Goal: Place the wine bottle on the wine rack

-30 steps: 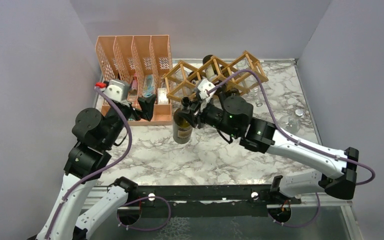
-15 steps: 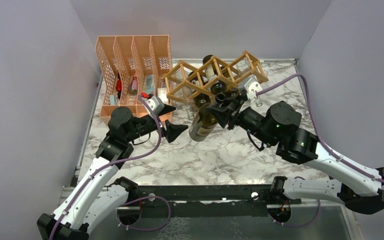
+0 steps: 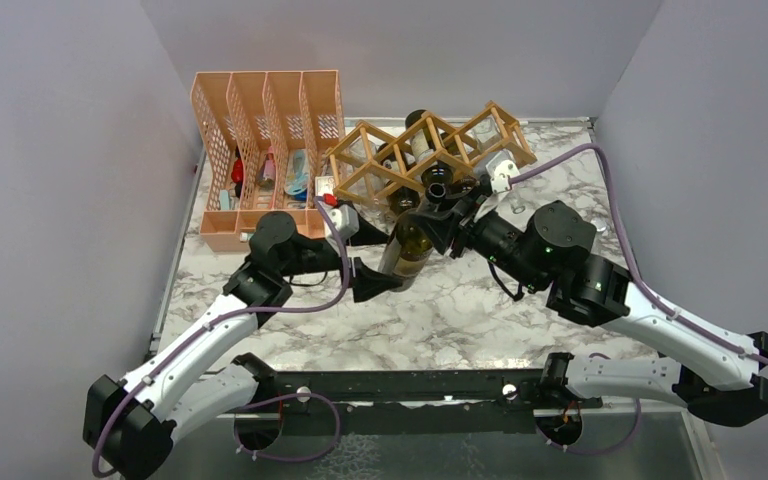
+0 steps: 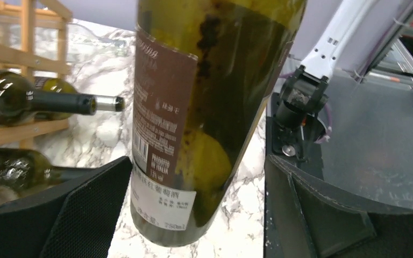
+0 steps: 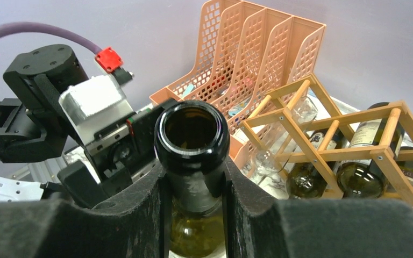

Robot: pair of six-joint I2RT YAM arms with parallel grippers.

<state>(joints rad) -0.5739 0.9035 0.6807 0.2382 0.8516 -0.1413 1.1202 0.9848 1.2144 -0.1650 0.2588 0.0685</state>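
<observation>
While the wine bottle (image 3: 412, 245) hangs tilted over the marble table (image 3: 480, 310), its base toward the near edge and seemingly clear of the surface, the task reads as roughly half done: lifted, not yet racked. Left gripper (image 3: 370, 256) is spread wide, one finger on either side of the bottle's lower body. The left wrist view shows a gap only on the right, the left fingertip right up against the bottle's edge. Right gripper (image 5: 193, 196) is clamped on the neck just under the open mouth and appears to carry the whole weight. The mouth sits just in front of the wine rack (image 3: 460, 140), outside any cell. The rack holds other bottles (image 4: 32, 102); some cells look free. Left to do, by judgement: level the bottle, line it up with a free cell, slide it in, release. Orange file organiser (image 3: 265, 110) stands beside the rack, far left, not involved.
</observation>
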